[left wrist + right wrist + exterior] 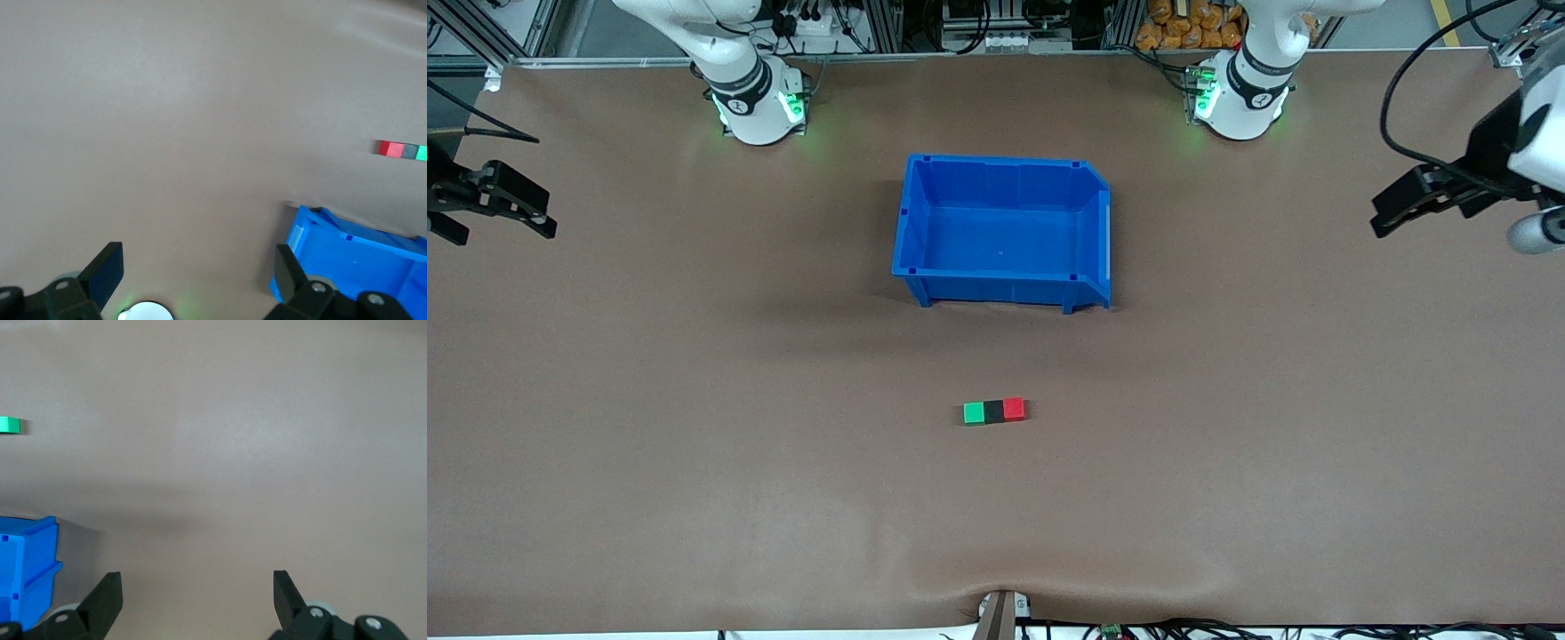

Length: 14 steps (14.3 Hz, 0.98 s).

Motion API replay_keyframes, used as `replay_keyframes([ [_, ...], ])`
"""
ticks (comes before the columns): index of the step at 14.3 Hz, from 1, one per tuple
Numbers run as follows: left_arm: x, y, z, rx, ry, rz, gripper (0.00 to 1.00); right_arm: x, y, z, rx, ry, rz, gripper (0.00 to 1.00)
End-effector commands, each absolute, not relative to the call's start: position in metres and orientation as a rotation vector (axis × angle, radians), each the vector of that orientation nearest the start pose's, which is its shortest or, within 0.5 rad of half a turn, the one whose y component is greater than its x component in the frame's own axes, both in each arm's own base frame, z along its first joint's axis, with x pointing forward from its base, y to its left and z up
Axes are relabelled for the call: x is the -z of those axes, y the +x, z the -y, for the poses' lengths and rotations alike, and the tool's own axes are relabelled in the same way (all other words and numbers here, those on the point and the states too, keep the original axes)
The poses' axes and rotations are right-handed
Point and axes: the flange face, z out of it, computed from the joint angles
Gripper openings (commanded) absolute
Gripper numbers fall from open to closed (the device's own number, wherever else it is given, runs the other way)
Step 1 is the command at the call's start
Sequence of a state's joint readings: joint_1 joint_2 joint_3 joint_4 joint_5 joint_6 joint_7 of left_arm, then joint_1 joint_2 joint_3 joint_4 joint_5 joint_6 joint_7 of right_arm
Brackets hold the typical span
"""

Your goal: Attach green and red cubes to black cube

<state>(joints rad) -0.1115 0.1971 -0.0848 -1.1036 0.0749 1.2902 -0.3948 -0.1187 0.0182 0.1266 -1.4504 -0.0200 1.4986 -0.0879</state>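
Touching in a row: green cube (974, 413), black cube (994, 411), red cube (1014, 408).

The table (694, 427) has a plain brown, matte top that runs nearly the full width of the front view. A blue bin (1003, 231) stands on it around the middle, closer to the edge where the robots' bases are mounted. Nearer to the front camera than the bin, three small cubes lie in one touching row: the green cube (974, 413) toward the right arm's end, the black cube (993, 412) in between, the red cube (1014, 409) toward the left arm's end.
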Motion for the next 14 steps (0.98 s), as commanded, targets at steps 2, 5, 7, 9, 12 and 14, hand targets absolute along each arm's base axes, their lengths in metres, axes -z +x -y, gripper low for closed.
replay_keyframes([
  [2, -0.699, 0.558, 0.085, -0.017, -3.060, 0.318, 1.00, -0.667, 0.555, 0.001, 0.041, -3.153, 0.142, 1.00],
  [5, -0.693, 0.542, 0.076, -0.018, -3.070, 0.259, 1.00, -0.667, 0.555, 0.001, 0.041, -3.153, 0.142, 1.00],
  [7, -0.687, 0.532, 0.067, -0.023, -3.065, 0.257, 1.00, -0.667, 0.556, 0.000, 0.043, -3.151, 0.145, 1.00],
  [9, -0.685, 0.526, 0.051, -0.039, -3.073, 0.251, 1.00, -0.667, 0.556, 0.000, 0.043, -3.151, 0.145, 1.00],
  [12, -0.682, 0.519, 0.025, -0.030, -3.082, 0.253, 1.00, -0.667, 0.556, 0.000, 0.043, -3.153, 0.145, 1.00],
  [14, -0.674, 0.511, 0.024, -0.003, -3.088, 0.254, 1.00, -0.667, 0.556, 0.000, 0.043, -3.153, 0.145, 1.00],
])
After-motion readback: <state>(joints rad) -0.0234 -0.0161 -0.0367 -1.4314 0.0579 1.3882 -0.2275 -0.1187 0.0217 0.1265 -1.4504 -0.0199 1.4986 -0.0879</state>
